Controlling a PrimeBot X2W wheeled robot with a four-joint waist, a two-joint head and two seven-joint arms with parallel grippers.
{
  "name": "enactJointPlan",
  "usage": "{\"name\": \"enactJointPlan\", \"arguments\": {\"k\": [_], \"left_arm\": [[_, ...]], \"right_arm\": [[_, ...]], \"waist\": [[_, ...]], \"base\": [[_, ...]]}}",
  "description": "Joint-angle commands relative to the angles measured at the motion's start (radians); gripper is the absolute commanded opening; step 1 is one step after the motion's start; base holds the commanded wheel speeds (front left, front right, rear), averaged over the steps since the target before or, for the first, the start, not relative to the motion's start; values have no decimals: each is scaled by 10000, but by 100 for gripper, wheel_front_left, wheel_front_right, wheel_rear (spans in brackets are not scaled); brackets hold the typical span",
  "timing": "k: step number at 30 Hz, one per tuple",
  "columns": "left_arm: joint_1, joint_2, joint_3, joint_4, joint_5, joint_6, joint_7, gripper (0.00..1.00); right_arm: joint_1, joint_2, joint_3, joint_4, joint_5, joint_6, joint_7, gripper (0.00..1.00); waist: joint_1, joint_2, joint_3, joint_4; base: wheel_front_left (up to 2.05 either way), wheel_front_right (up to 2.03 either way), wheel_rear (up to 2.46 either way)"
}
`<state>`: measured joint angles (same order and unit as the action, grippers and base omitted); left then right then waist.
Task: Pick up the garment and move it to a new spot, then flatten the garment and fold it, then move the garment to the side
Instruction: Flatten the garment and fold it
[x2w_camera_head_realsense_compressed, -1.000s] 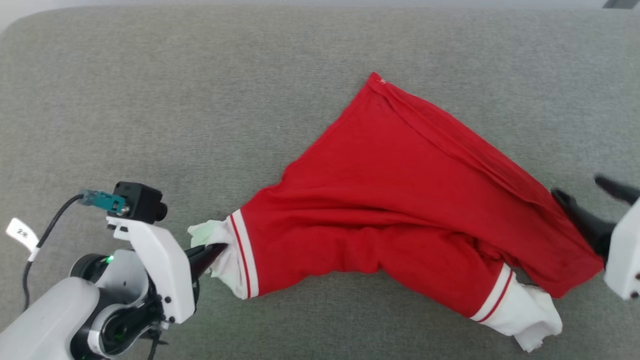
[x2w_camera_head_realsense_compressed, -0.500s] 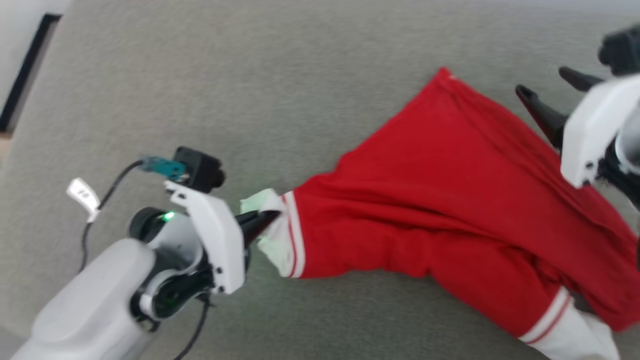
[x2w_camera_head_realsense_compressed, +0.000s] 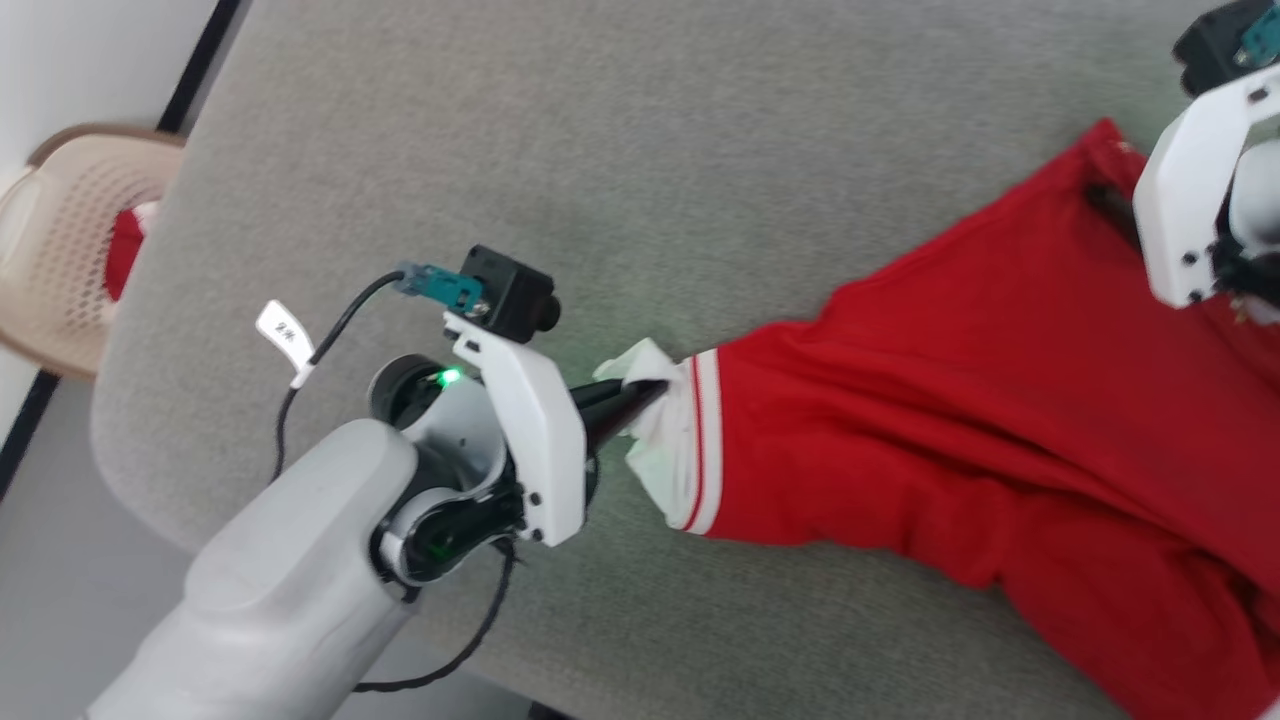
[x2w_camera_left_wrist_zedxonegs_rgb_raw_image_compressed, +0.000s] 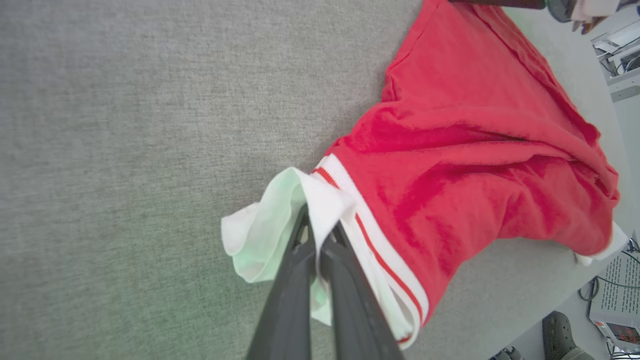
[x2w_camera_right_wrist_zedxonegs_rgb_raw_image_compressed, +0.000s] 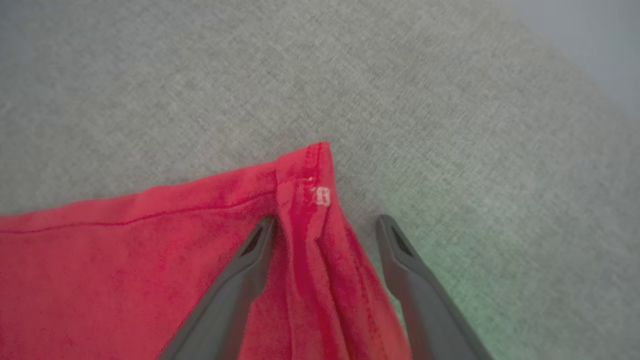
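Red garment (x2w_camera_head_realsense_compressed: 950, 420) spread on grey surface (x2w_camera_head_realsense_compressed: 700, 150), left fingers (x2w_camera_left_wrist_zedxonegs_rgb_raw_image_compressed: 295, 280) clenched on white sleeve (x2w_camera_left_wrist_zedxonegs_rgb_raw_image_compressed: 260, 235) (striped band (x2w_camera_left_wrist_zedxonegs_rgb_raw_image_compressed: 380, 260) just beside), right fingers (x2w_camera_right_wrist_zedxonegs_rgb_raw_image_compressed: 235, 285) spread wide, straddling red hem corner (x2w_camera_right_wrist_zedxonegs_rgb_raw_image_compressed: 310, 170).

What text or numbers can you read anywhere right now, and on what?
White tag on the black cable: starts with "2", the rest is blurred.
Small white mark on the hem of the red T-shirt: looks like "B", possibly "8".
Printed white sheet off the table: too small to read.
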<state>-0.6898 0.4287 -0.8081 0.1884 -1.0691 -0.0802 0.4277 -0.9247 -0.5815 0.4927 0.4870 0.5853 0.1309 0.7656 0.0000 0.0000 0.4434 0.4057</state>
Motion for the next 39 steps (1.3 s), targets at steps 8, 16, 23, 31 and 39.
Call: {"name": "enactJointPlan", "arguments": {"k": [8,16,23,31,39], "left_arm": [[-296,-300,-113,529,-122,-298,-280,0],[-474,48,95,867,-280,-315,-255,0],[-1099,637,524,939,-93,61,-3,0],[-2711,1415,817,1281,453,452,726,0],[-4354,2060,981,1758,1072,621,1319,0]], "right_arm": [[271,-190,2784,1578,1358,37,1491,100],[-675,-987,3421,1367,2519,22,1648,0],[-1579,-1184,2933,676,2883,-14,104,0],[-1708,-1365,2723,73,2884,-9,-965,0],[-1954,-1253,2219,-526,2356,-9,-1485,0]], "waist": [[0,0,406,605],[0,0,142,169],[0,0,-427,-676],[0,0,-1371,-1832],[0,0,-2290,-2976]], "base": [[0,0,0],[0,0,0],[0,0,0],[0,0,0],[0,0,0]]}}
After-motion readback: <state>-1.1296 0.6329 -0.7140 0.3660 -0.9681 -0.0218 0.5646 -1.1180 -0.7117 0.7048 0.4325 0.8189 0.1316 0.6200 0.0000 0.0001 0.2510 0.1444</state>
